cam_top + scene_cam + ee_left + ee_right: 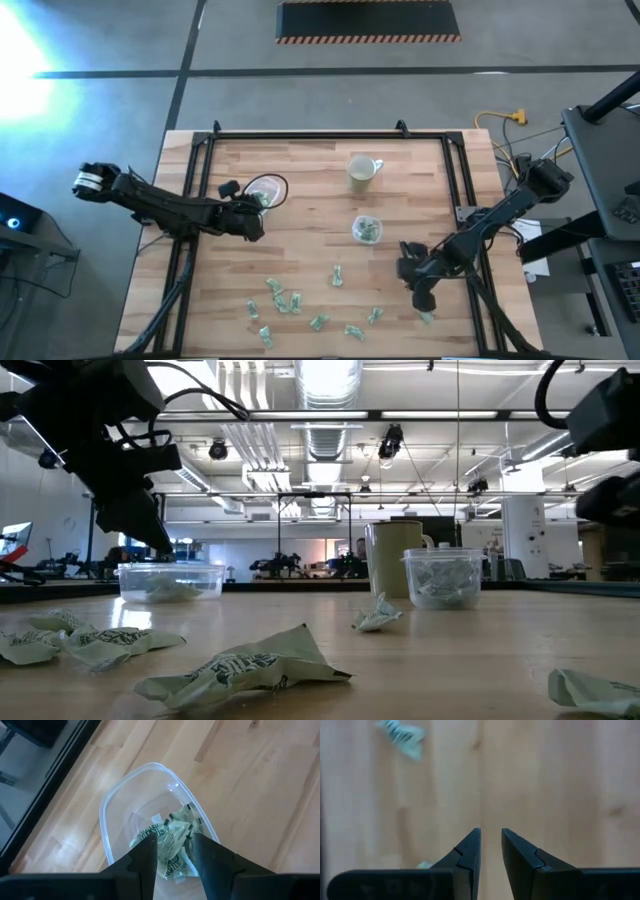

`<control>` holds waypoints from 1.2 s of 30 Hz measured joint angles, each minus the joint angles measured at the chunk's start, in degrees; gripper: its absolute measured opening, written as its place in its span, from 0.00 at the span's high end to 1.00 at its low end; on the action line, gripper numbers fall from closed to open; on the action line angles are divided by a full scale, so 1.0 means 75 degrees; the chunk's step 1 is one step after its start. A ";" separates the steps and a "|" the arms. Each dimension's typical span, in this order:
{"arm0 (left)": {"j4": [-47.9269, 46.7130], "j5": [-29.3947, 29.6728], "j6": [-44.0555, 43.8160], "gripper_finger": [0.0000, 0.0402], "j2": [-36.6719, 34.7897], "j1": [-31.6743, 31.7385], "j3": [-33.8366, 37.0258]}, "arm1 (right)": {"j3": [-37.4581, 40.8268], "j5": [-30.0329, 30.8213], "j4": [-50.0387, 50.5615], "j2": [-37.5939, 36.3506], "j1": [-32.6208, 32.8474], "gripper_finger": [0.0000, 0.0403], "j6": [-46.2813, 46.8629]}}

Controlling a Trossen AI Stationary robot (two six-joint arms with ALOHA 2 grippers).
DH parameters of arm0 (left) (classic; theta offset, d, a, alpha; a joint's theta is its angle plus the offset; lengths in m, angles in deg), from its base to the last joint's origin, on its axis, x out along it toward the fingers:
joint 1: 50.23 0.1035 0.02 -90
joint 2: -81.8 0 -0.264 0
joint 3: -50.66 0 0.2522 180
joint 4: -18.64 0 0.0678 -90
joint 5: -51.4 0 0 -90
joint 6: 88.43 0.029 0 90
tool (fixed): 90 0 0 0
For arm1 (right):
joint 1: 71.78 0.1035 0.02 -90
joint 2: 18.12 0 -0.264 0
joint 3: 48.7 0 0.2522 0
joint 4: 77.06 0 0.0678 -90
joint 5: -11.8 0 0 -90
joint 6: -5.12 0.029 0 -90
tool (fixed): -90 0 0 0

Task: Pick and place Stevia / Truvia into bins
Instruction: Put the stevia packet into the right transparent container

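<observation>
Several green-and-white Stevia packets (290, 300) lie loose on the near part of the wooden table. My left gripper (172, 840) stands open above the wider clear bin (107, 810) at the table's left. A few packets (172, 855) lie in that bin below its fingers, and nothing is between them. The smaller clear bin (366, 229) near the middle also holds packets. My right gripper (491, 832) is nearly closed and points down over bare wood at the near right. One packet (427, 317) lies just beside it.
A pale mug (361, 172) stands behind the smaller bin, toward the far side. A black frame rail (460, 180) runs along the table's left, far and right edges. In the low view a crumpled packet (245, 670) lies close to the near edge.
</observation>
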 joint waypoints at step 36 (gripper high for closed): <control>0.0124 -0.0425 -0.0022 0.72 0.0000 -0.0009 0.0006 | -0.1106 -0.0316 0.0215 0.1539 0.1939 0.83 0.3846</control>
